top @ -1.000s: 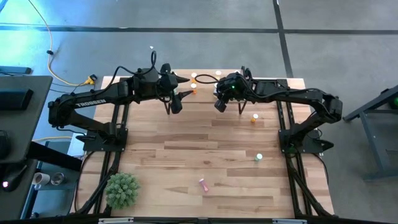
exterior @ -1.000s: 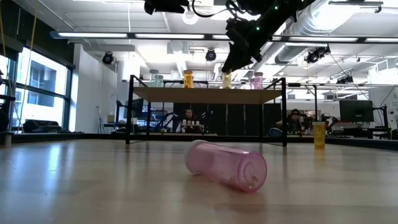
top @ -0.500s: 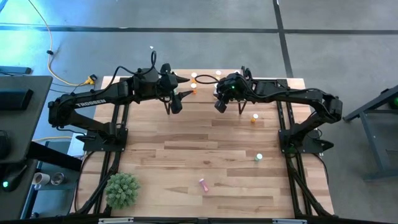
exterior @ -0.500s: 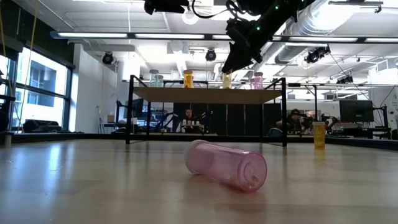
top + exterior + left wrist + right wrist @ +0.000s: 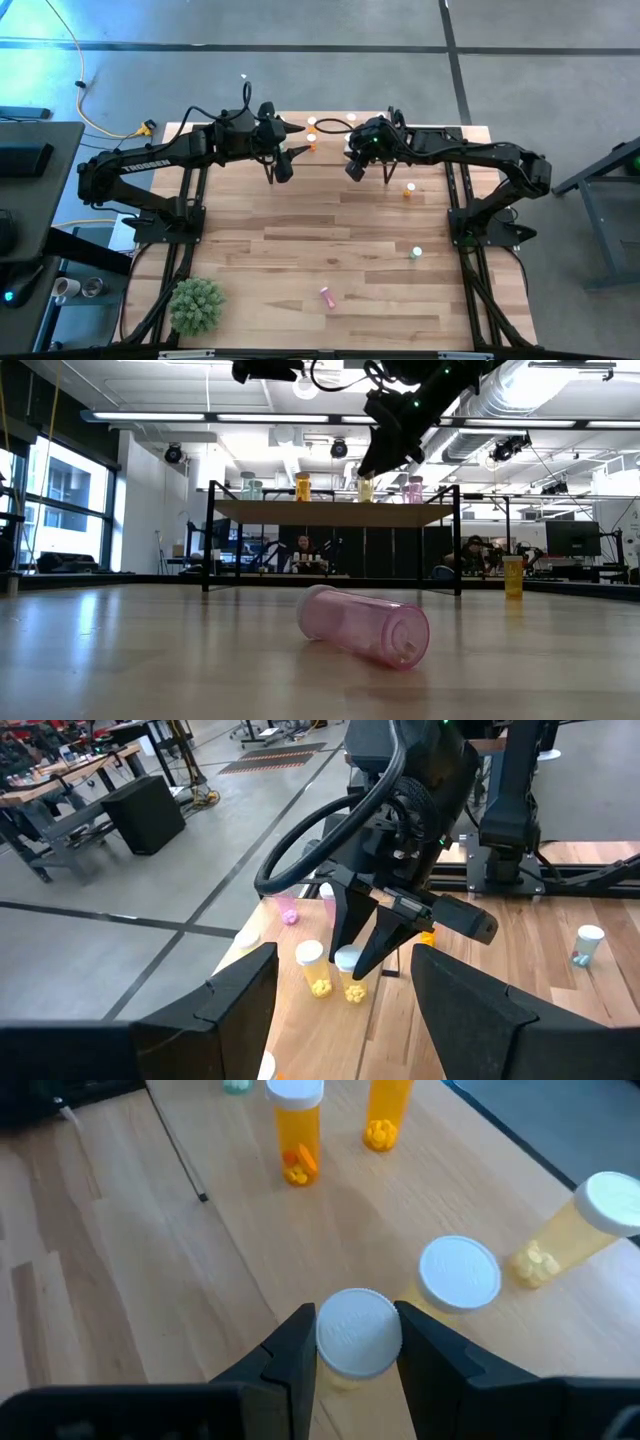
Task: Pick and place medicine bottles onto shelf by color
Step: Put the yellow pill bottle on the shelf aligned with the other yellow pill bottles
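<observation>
The right pincer [image 5: 357,1370] hangs over the shelf [image 5: 335,512], its two fingers pressed against the white cap of a yellow bottle [image 5: 358,1338] that stands upright on the shelf top. Just beside it stands a second yellow bottle [image 5: 459,1274], and a third yellow bottle [image 5: 578,1228] holding pale yellow pills is a little farther along. Across the shelf from these, an orange bottle [image 5: 295,1129] holds a few orange pills, with another orange bottle [image 5: 385,1110] next to it. The left pincer [image 5: 345,1010] hovers near the shelf, fingers spread wide and empty, facing the right one. Off the shelf, on the counter [image 5: 300,240], an orange bottle [image 5: 409,188] stands upright just beyond the shelf's right end, a green bottle [image 5: 416,252] stands well apart from the shelf, and a pink bottle [image 5: 364,624] lies on its side farthest from the shelf. A small green plant [image 5: 195,305] sits at the counter's corner, well apart from the shelf.
</observation>
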You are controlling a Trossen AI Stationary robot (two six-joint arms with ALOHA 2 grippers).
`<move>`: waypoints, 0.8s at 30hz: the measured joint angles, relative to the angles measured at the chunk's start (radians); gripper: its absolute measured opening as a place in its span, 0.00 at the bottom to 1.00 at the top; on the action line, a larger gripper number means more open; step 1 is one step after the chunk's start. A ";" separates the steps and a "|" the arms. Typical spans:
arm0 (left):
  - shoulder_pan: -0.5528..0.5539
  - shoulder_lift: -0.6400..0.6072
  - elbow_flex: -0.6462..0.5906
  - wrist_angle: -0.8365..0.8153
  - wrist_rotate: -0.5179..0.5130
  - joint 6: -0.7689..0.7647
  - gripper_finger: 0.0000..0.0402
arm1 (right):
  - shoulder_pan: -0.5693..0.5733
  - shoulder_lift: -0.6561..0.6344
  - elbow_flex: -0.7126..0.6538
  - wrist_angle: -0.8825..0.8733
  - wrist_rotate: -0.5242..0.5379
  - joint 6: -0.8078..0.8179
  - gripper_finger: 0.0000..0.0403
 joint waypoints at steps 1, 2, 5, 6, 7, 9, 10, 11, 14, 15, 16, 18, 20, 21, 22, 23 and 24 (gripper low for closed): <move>0.000 0.000 0.000 0.000 0.000 0.000 0.54 | 0.000 0.000 0.000 -0.001 -0.004 0.004 0.26; 0.000 0.000 0.000 0.000 0.000 0.001 0.54 | 0.000 0.000 0.000 -0.002 -0.007 0.005 0.26; 0.000 0.000 0.000 0.000 0.000 0.000 0.54 | 0.000 0.000 0.000 -0.006 -0.012 0.005 0.26; 0.000 0.000 0.000 0.000 0.000 0.001 0.54 | 0.000 0.000 0.000 -0.006 -0.012 0.005 0.26; 0.000 0.000 0.000 0.000 0.000 0.002 0.54 | 0.000 0.000 0.000 -0.006 -0.012 0.004 0.26; 0.000 0.000 0.000 0.000 0.000 0.001 0.54 | 0.000 0.000 0.000 -0.006 -0.012 0.000 0.26; 0.000 0.000 0.000 0.000 0.000 0.001 0.54 | 0.000 0.000 0.000 -0.006 -0.012 -0.002 0.26; 0.000 0.000 0.000 0.000 0.000 0.002 0.54 | 0.000 0.000 0.000 -0.006 -0.013 -0.003 0.26; 0.000 0.000 0.000 0.000 0.000 0.001 0.54 | 0.000 0.000 0.000 -0.003 -0.012 -0.003 0.26; 0.000 0.000 0.000 0.000 0.000 0.002 0.54 | 0.000 0.000 0.000 -0.001 -0.012 -0.003 0.26; 0.000 0.000 0.000 0.000 0.000 0.002 0.54 | 0.000 0.000 0.000 0.000 -0.012 -0.003 0.26; 0.000 0.000 0.000 0.000 0.000 0.001 0.54 | 0.000 0.001 0.000 0.001 -0.012 -0.003 0.26; 0.000 0.000 0.000 0.000 0.000 0.002 0.54 | 0.000 0.001 0.000 0.001 -0.012 -0.003 0.26; 0.000 0.000 0.000 0.000 0.000 0.002 0.54 | 0.000 0.001 0.000 0.002 -0.012 -0.004 0.26; 0.000 0.000 0.000 0.000 0.000 0.002 0.54 | 0.000 0.001 0.000 0.001 -0.012 -0.005 0.26; 0.000 0.000 0.000 0.000 0.000 0.001 0.54 | 0.001 0.001 0.000 0.001 -0.012 -0.006 0.26; 0.000 0.000 0.000 0.000 0.000 0.001 0.54 | 0.000 0.001 0.000 0.002 -0.012 -0.005 0.27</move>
